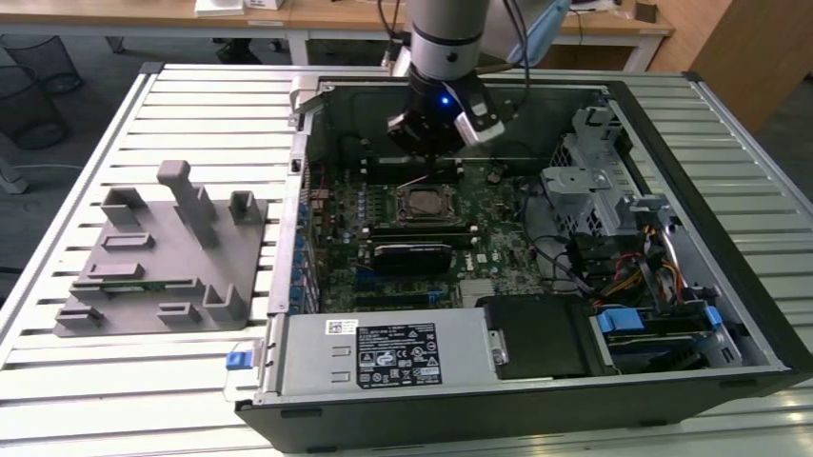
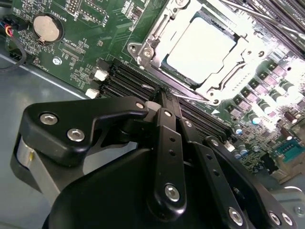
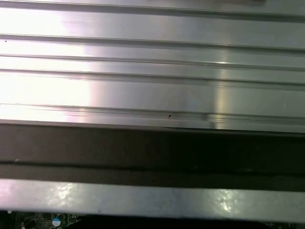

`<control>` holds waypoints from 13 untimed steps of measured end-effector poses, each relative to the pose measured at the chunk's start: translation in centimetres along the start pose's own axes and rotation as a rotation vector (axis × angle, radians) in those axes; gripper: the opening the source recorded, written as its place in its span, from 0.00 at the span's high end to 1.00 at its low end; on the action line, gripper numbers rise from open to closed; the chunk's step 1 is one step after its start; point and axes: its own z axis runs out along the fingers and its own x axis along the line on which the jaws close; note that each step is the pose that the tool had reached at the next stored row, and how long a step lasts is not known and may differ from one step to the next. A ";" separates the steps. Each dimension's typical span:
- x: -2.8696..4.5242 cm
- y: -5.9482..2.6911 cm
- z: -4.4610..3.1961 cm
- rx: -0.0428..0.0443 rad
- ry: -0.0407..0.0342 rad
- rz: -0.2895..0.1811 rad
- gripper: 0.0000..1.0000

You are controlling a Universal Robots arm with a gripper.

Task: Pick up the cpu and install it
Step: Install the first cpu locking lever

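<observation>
Exterior view: one small square cpu with pale silvery metal top (image 1: pixel 418 202) seated in the socket on the green motherboard (image 1: pixel 496 238), inside one open black computer case (image 1: pixel 711 238) on the slatted counter (image 1: pixel 76 381). One black gripper (image 1: pixel 429 141) hovers just behind it. One grey plastic fixture block (image 1: pixel 166 257) sits well apart.
Second wrist view: cpu (image 2: pixel 202 45) glares white in its metal frame; fingers (image 2: pixel 164 112) closed together at the thin wire lever.
First wrist view: ribbed counter (image 3: pixel 152 71).

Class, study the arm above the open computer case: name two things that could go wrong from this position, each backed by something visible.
1. The flat silvery square cpu already lies in its metal socket frame; a downward bump could disturb it.
2. The black gripper hangs close over the green motherboard, fingertips at the thin wire lever, which it might bend.
</observation>
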 end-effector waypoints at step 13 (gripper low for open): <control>-0.65 -0.09 1.17 0.0016 0.0008 0.000 0.89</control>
